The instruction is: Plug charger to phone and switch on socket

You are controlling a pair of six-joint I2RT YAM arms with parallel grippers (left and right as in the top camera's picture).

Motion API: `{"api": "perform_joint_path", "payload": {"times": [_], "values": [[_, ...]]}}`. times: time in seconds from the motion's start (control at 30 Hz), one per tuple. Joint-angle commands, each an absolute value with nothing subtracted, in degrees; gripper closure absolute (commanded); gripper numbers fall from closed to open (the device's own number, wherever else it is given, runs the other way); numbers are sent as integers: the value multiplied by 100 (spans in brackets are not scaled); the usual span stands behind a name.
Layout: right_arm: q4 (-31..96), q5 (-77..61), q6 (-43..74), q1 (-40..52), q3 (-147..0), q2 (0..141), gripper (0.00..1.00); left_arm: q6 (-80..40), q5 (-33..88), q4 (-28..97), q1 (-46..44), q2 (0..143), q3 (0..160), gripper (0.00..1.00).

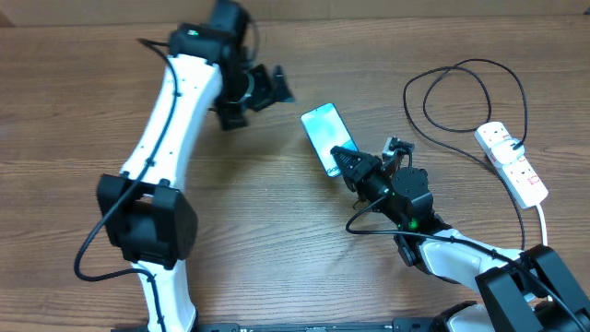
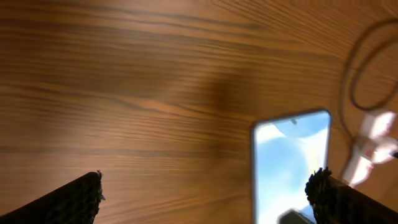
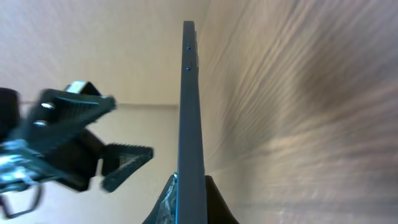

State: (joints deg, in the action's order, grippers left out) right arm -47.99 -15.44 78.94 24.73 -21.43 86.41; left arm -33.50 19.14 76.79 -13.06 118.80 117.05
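Observation:
The phone (image 1: 323,132) is held above mid-table with its light blue screen up. My right gripper (image 1: 347,162) is shut on its near end. In the right wrist view the phone (image 3: 189,106) shows edge-on, clamped between my fingers (image 3: 189,193). My left gripper (image 1: 270,86) is open and empty, hovering up and left of the phone. Its view shows the phone (image 2: 289,162) near the right finger of those open jaws (image 2: 205,190). The white socket strip (image 1: 512,162) lies at the far right. The black charger cable (image 1: 461,66) loops beside it. I cannot make out its plug tip.
The socket's thick white cord (image 1: 544,221) runs toward the front right. The socket (image 2: 373,140) and cable loop (image 2: 364,74) show blurred in the left wrist view. My left gripper (image 3: 74,143) shows at the left of the right wrist view. The table is wood (image 1: 277,231).

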Motion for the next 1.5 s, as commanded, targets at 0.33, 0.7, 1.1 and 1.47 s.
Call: {"api": "perform_joint_path", "payload": {"times": [0.33, 0.7, 1.1, 1.47], "values": [[-5561, -3745, 10127, 2475, -2257, 8558, 96, -2786, 443, 9303, -976, 9279, 11839, 0], [-5301, -3804, 10202, 2477, -2257, 8558, 96, -3636, -585, 9603, -976, 6086, 10508, 0], [-5301, -3817, 9856, 2477, -2257, 8558, 96, -5341, 3341, 4604, -976, 5137, 5522, 0], [-5304, -3699, 9926, 2480, -2257, 8558, 96, -6270, 4646, 2534, -1144, 7266, 4768, 20]]}}
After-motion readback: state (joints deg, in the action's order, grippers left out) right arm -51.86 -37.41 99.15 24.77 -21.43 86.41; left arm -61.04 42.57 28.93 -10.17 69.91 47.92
